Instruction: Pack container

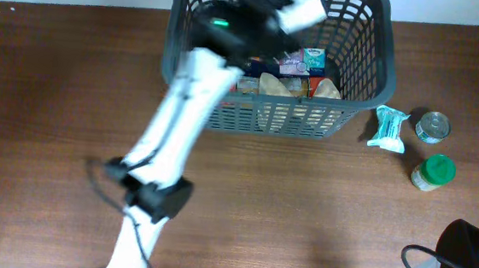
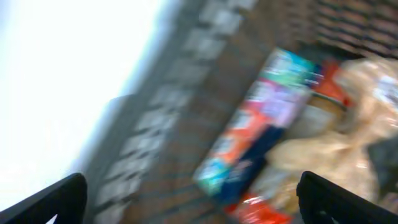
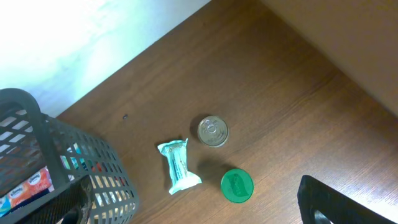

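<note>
left gripper (image 2: 193, 202) spread wide, empty | basket (image 1: 275, 118) right beneath it, colourful box (image 2: 252, 124) inside | right gripper (image 3: 193, 211) spread, empty | basket well apart, left in its view

we list one brown wooden table (image 1: 46, 93). on it we find the dark grey container (image 1: 275, 118) at the far edge; right of it, a teal packet (image 1: 389, 129), a tin can (image 1: 433, 127), and a green-lidded jar (image 1: 433, 172).

Left tool (image 2: 191, 186) tips cut off below, packets (image 2: 249, 130) in container (image 2: 186, 74) blurred (labels unreadable)
</note>
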`<state>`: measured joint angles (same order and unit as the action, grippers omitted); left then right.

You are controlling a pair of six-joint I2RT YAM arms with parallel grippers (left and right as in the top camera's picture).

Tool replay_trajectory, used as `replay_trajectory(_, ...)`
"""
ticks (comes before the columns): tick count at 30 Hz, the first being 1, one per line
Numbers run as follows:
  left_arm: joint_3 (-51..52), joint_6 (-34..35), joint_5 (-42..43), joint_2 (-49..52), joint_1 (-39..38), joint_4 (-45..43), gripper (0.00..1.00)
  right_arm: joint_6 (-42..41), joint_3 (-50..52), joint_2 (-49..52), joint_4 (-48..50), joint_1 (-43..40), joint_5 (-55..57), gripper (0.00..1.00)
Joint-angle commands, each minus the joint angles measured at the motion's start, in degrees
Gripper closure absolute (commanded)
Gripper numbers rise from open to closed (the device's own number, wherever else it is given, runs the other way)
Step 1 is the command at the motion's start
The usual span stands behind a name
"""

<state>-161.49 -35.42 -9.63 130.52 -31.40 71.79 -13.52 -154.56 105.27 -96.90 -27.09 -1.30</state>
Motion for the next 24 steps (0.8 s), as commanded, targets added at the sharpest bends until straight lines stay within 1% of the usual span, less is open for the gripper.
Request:
replay_trajectory(1,-1.8,1.6,-4.1,-8.8,5.9,1.4,0.01,-0.3,0.1,-0.5,3.0,-0.3,0.7,0.01)
replay_trajectory(2,-1.8,1.6,-4.8,-10.2,7.8,2.1,0.01,-0.3,0.1,-0.5,4.6,-0.3,0.7,0.01)
replay_trajectory(3,-1.8,2.9,-4.8,-12.4,11.7,3.1,0.00,-0.3,0.1,-0.5,6.1,-0.3,0.7,0.01)
replay_trajectory(5,-1.6,5.4,-4.7,-14.3,16.3,3.3,0.00,-0.3,0.1,-0.4,7.6,-0.3,0.7,0.01)
replay_trajectory(6,-1.2,6.5,-4.5,-15.4,19.6,3.3,0.00,-0.3,0.1,-0.4,10.1,-0.3,0.7,0.01)
replay_trajectory(9,0.7,7.8,0.0,-17.6,27.9,3.3,0.00,-0.3,0.1,-0.4,14.4,-0.3,-0.5,0.01)
replay_trajectory(10,1.5,7.8,2.3,-18.1,30.6,3.3,0.00,-0.3,0.1,-0.4,14.7,-0.3,-0.7,0.01)
replay_trajectory(11,2.4,7.9,4.6,-18.4,33.5,3.3,0.03,-0.3,0.1,-0.3,14.4,-0.3,-0.8,0.01)
replay_trajectory(13,4.7,11.6,7.1,-18.5,39.0,3.3,0.07,-0.3,0.2,0.4,12.3,-0.3,-0.7,0.01)
replay_trajectory(15,8.1,16.9,7.1,-18.2,43.8,3.5,0.07,-0.3,1.7,1.7,10.3,-0.3,-0.2,0.01)
replay_trajectory(17,11.7,19.5,7.1,-17.9,47.3,4.0,0.07,-0.3,4.2,3.3,9.3,-0.3,0.1,0.01)
replay_trajectory(18,14.1,19.8,7.1,-17.7,49.0,4.2,0.01,-0.3,6.1,4.3,9.3,-0.3,0.1,0.01)
replay_trajectory(24,28.9,19.8,7.1,-17.6,54.8,4.1,0.01,-0.3,18.6,11.7,12.3,-0.3,0.1,0.00)
